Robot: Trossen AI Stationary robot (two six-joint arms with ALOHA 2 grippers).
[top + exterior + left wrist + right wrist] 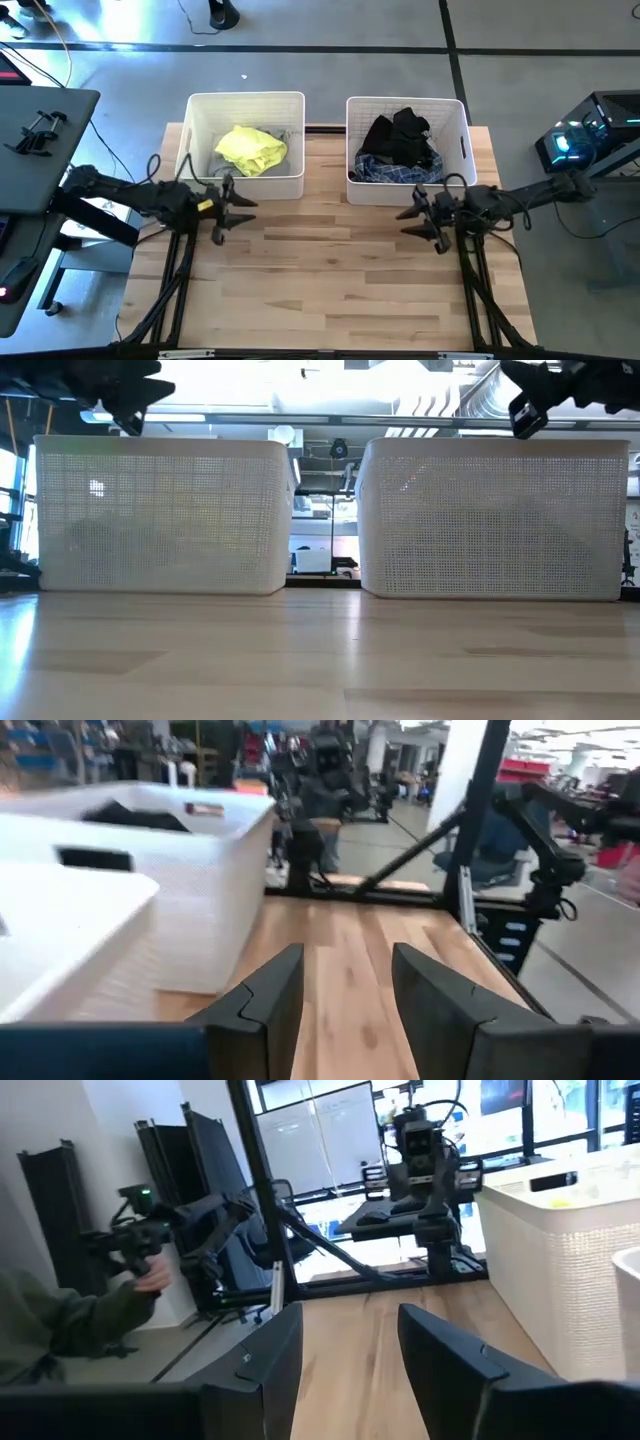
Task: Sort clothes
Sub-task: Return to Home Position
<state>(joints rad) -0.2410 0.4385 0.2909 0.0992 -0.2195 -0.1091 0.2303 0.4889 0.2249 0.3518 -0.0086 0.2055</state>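
Big light wooden plank surface (340,270) carried two white perforated plastic bins, with none of the clothes loose on it. The left white bin (246,97) sat at the surface's far edge. The right white bin (405,100) stood just beside it, with a narrow gap between. Sorting looked finished, split by shade. One crumpled yellow garment (250,149) lay on top inside the left white bin. A heap of black garments (400,137), count unclear, and one blue plaid piece (395,172) filled the bin beside it. Two dark arms: the left hand (232,207) hovered just in front of the left white bin, released, gripping nothing. The right hand (420,218) hovered in front of the neighbouring bin, also released and empty, likely parked since nothing was out to pick.
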